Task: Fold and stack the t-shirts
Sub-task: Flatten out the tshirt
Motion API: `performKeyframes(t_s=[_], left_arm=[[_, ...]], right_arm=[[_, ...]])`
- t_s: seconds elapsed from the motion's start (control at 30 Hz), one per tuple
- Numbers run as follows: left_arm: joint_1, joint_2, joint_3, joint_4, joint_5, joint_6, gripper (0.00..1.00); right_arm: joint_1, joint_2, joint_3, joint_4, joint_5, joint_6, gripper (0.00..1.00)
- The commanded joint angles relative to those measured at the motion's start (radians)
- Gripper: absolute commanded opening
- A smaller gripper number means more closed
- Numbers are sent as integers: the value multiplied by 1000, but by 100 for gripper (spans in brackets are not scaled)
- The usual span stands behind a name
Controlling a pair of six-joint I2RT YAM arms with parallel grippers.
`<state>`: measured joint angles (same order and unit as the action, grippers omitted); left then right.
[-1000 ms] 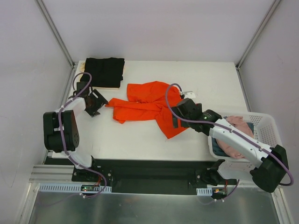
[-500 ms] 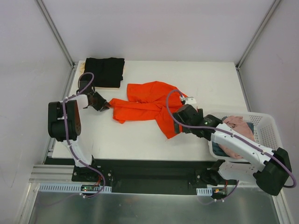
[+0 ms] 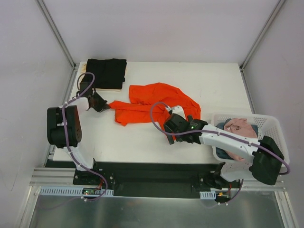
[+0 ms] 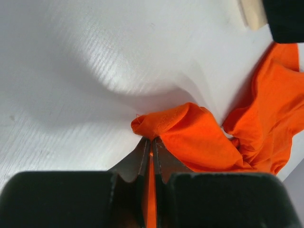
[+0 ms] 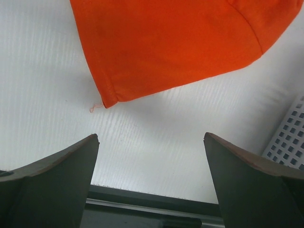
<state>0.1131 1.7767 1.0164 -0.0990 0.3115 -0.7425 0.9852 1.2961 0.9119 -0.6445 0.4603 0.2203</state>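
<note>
Two arms worked over the white table (image 3: 213, 85). The left arm reached forward from its base, elbow raised, with the left gripper (image 3: 105, 105) low at the table surface. Its jaws were pinched together on the edge of the bright orange-red cloth t-shirt (image 3: 152, 102), which spread crumpled away from those fingertips towards the right arm. The right arm stretched low across the table from beside the white plastic lattice basket (image 3: 270, 126). The right gripper (image 3: 170, 134) hovered with its jaws spread wide and nothing between them, just short of the shirt's near hem.

The left wrist view showed the left gripper (image 4: 151, 142) biting a bunched fold of the orange-red shirt (image 4: 190, 137), a grip too small to make out from above. In the right wrist view a loose thread hung at the shirt's (image 5: 166, 42) hem corner ahead of the open right gripper (image 5: 151, 137), with the basket's (image 5: 289, 137) lattice wall off to its side. The top view showed the folded black t-shirt (image 3: 107, 71) beyond the left gripper and, alone of the views, a pink t-shirt (image 3: 237, 127) heaped in the basket behind the right gripper.
</note>
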Motion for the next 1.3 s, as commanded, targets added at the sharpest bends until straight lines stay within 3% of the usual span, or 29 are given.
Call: performKeyframes(t_s=[0.0,0.33,0.6,0.77,1.03,1.07,1.1,1.17,1.2,1.27], left_arm=[[7,-143,-48,35,-52,37,0],[7,-420,-183,44,-89,57,0],[2,-557,-231,42,-86,71,0],[2,-563,-234,42,-60,71,0],[3,-565,-233,41,-46,81,0],[2,-568,-236,39,-46,81,0],[2,-577,-239,38,-51,83,0],[2,-588,-239,30,-52,84,0],[3,-602,-239,28,-51,86,0],[2,-620,-236,24,-51,89,0]], right_arm=[[23,77,82,15,-12,4,98],[23,252,146,55,-104,51,97],[-29,354,159,100,-195,88,82],[-40,403,157,144,-235,50,76],[-63,395,119,146,-184,51,49],[-80,381,108,151,-184,48,44],[-92,364,98,167,-195,36,27],[-121,306,67,181,-209,28,6],[-125,281,59,187,-200,21,1],[-126,195,41,184,-151,5,1]])
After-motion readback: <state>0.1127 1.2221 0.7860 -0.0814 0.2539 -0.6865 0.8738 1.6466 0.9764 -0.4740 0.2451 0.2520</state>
